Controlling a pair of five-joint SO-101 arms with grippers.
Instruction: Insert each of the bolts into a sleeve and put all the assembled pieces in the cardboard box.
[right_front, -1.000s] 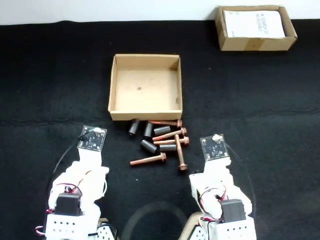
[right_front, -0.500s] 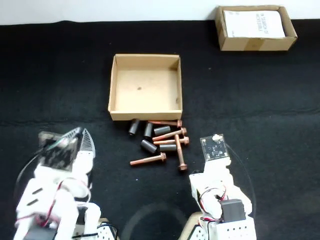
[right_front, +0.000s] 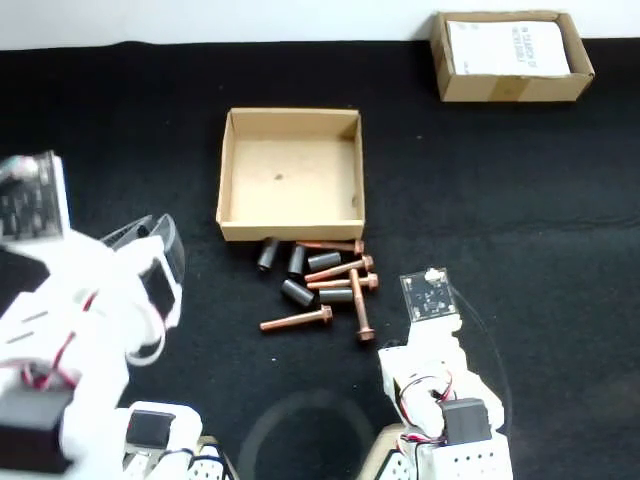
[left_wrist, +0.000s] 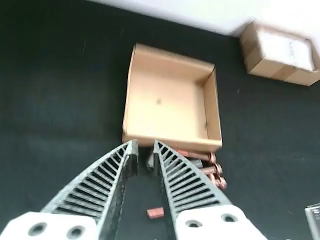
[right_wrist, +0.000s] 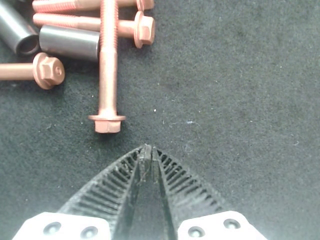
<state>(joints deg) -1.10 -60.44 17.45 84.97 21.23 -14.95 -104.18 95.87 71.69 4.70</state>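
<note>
While its fingers stand a little apart with nothing between them, the left gripper (left_wrist: 143, 146) hangs high over the near left side of the table, aimed toward the cardboard box (left_wrist: 170, 141). The box sits open-topped at mid-table, its bare floor showing. Low at the near right, the right gripper (right_wrist: 148, 149) has its tips pressed together, empty, just above the black cloth (right_front: 520, 250). It is just short of the flanged head of the nearest bolt (right_wrist: 107, 75), whose shank points away from it. A dark sleeve (right_wrist: 69, 43) lies on its side against that shank.

From above, the copper-coloured bolts (right_front: 296, 321) and the dark sleeves (right_front: 297, 293) lie loose in one heap just in front of the cardboard box's near wall, between the two arms, none of them joined. The cloth covers the whole table up to a white wall (right_front: 200, 20) at the far edge. A second box (right_front: 510, 88), holding a white printed sheet (right_front: 508, 47), stands at the far right corner, well apart from the heap.
</note>
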